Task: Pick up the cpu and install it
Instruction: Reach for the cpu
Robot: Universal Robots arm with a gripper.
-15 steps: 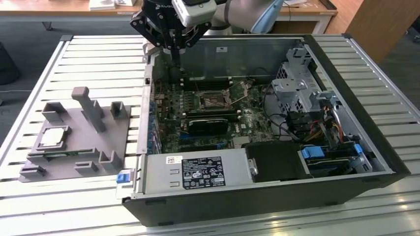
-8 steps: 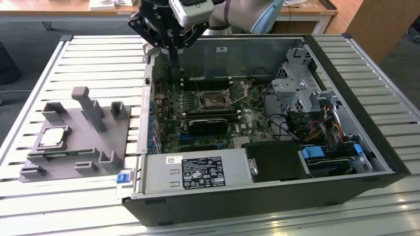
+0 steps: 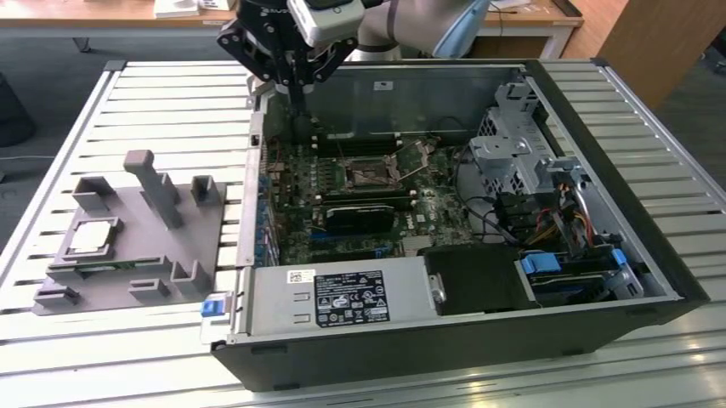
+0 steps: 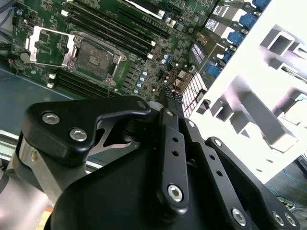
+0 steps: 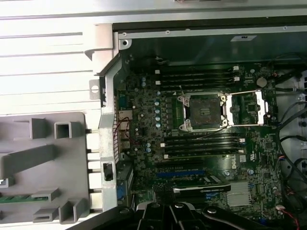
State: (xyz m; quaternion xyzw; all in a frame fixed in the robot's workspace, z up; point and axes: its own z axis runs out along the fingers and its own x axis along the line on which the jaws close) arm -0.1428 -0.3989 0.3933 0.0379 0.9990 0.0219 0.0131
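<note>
1. At the exterior view's left, on the slatted counter [image 3: 170, 102], we see a grey plastic tray [image 3: 216, 234]. The cpu [image 3: 91, 236] lies flat in one of its recesses, silvery top up. A green memory stick [image 3: 104, 267] lies in the tray just beside it, on the side nearer the camera.
2. Moving right, we find the jaws hanging from the arm [image 3: 420, 21] over the far left corner of the open computer case [image 3: 454, 348]. They point down and are pressed together with nothing between them. They are well apart from the cpu on the tray.
3. Right of the jaws, the motherboard [image 3: 340, 238] lies flat in the case, with the dark socket [image 3: 372, 174] near its middle. In the first wrist view we see the socket's hinged plate [image 5: 247, 108] folded back beside it, between rows of memory slots [image 5: 201, 143].
4. Towards the exterior view's right stand a metal drive cage [image 3: 511, 153] and a bundle of cables [image 3: 556, 225]. A grey power supply [image 3: 340, 297] sits along the near wall of the case.
</note>
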